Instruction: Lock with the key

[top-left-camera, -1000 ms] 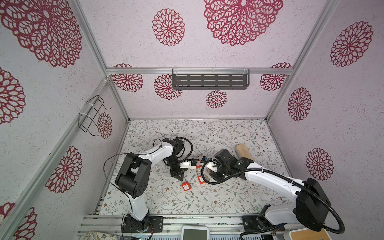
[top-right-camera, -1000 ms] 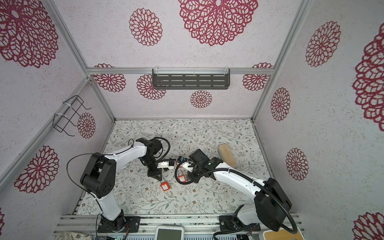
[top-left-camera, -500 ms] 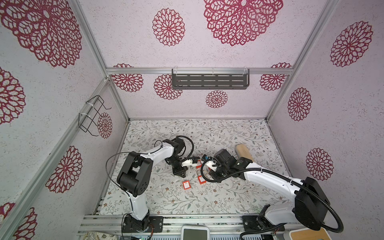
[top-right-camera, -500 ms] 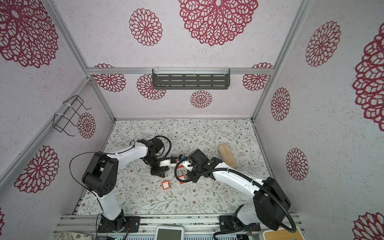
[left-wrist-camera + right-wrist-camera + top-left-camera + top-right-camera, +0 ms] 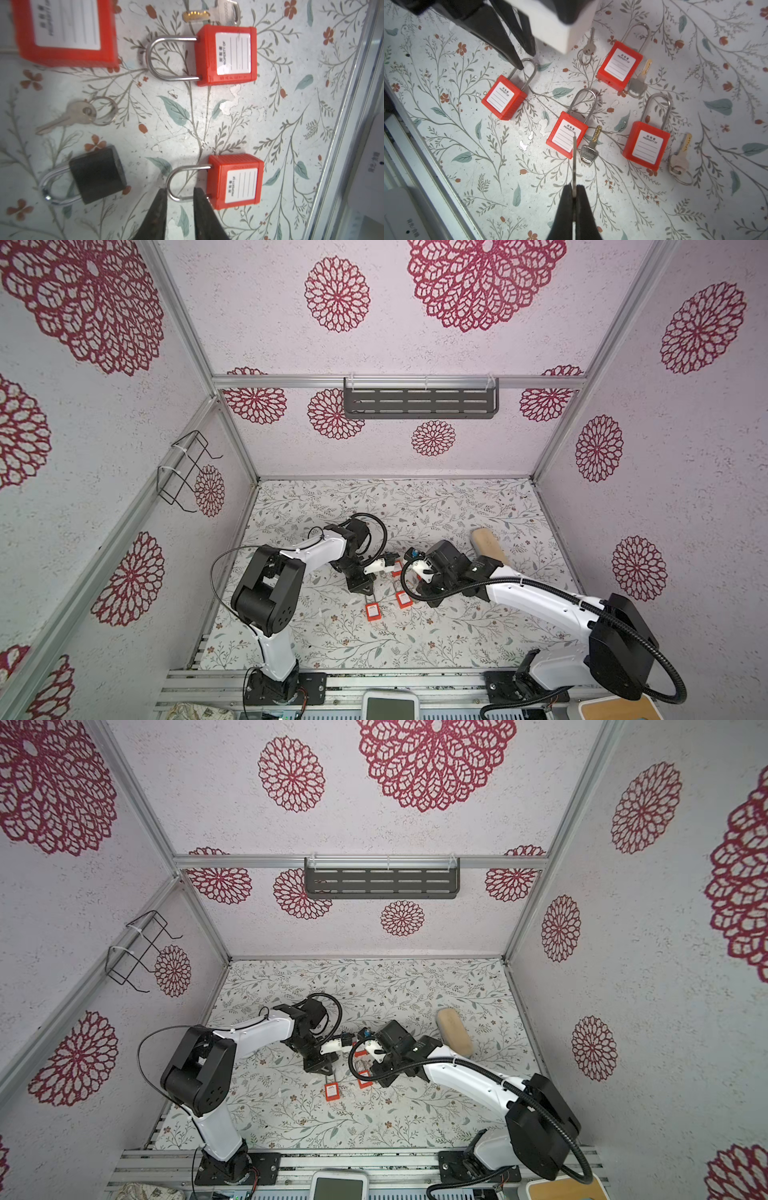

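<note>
Taking the central padlock (image 5: 566, 134) as the reference: it is red, lies flat on the floral table (image 5: 623, 207) with its white label up, and both shackle legs meet the body.

Right gripper (image 5: 574, 188): closed on the held key (image 5: 574, 158). The blade shows edge-on and projects past the fingertips. In the right wrist view its tip overlaps the label of the central padlock; contact cannot be told.

End padlock (image 5: 234, 180): red, label up, just beside the central padlock and to its left in both top views.

Left gripper (image 5: 179, 194): positioned at the shackle (image 5: 197, 166) of the end padlock. Jaws parted, one finger on each side of the shackle bend, not clamped on it. Whether a finger touches the steel cannot be told.

Loose key (image 5: 588, 153): brass-coloured blade, just beside the central padlock body, on the side away from the end padlock.

Third padlock (image 5: 619, 66) and fourth padlock (image 5: 646, 145): red, farther out on that same side. The second loose key (image 5: 636, 87) lies just beside the third, the third loose key (image 5: 678, 164) just beside the fourth.

Steel key (image 5: 586, 49) on a ring: past the shackle end of the central padlock, apart from it.

Black padlock (image 5: 96, 174): beyond the steel key, well apart from the central padlock
</note>
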Tool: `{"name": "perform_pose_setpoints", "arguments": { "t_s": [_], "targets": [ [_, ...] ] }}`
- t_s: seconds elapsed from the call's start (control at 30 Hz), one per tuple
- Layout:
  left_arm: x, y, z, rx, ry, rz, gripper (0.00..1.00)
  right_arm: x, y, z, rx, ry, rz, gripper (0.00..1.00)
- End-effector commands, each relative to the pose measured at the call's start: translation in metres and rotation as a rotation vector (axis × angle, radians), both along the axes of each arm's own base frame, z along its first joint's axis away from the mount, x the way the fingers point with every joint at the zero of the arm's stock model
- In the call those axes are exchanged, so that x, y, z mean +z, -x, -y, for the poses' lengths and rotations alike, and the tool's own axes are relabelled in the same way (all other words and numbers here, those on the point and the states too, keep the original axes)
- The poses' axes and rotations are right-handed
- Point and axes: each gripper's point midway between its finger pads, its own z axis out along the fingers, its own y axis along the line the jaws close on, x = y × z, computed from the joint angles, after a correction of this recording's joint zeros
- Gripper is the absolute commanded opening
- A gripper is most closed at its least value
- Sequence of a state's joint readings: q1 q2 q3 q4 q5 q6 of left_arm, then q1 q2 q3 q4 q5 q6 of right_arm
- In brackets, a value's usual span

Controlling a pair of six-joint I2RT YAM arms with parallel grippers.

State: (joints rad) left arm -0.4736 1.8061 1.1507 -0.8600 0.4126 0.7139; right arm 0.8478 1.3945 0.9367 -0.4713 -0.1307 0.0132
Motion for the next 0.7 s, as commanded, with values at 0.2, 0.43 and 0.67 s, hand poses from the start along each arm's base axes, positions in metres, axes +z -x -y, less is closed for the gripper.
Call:
{"name": "perform_pose_setpoints", "arguments": {
  "t_s": [0.2,0.43,0.67],
  "targets": [
    [0.051,-0.027,0.002,0.108,0.11,0.198,0.39,0.0,0.009,-0.009,-0.07,0.031,-0.062,0.02],
    [0.099,-0.044,-0.026,0.297,0.174,0.422,0.4,-0.008,0.01,-0.027,-0.108,0.126,-0.122,0.03],
    [0.125,-0.038,-0.062,0.476,0.242,0.543,0.44,-0.025,0.013,-0.047,-0.079,0.21,-0.166,0.04]
  ]
}}
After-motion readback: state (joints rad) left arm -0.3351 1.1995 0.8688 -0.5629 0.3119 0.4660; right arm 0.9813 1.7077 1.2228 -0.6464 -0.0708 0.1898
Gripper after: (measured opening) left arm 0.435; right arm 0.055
